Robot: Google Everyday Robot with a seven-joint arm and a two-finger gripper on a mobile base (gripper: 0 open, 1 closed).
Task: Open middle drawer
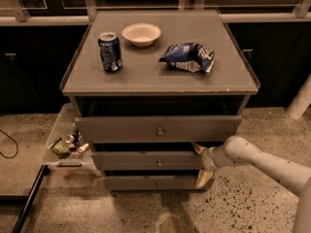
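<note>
The grey cabinet has three stacked drawers. The middle drawer has a plain front with a small round knob and stands slightly out from the frame. The top drawer above it is pulled out further. The lowest drawer is narrow. My gripper is at the right end of the middle drawer's front, on the white arm reaching in from the right. It is open, with one fingertip above the front's right end and the other below it.
On the cabinet top stand a blue soda can, a white bowl and a blue chip bag. A clear tray with small items hangs at the cabinet's left. A white post stands at the right.
</note>
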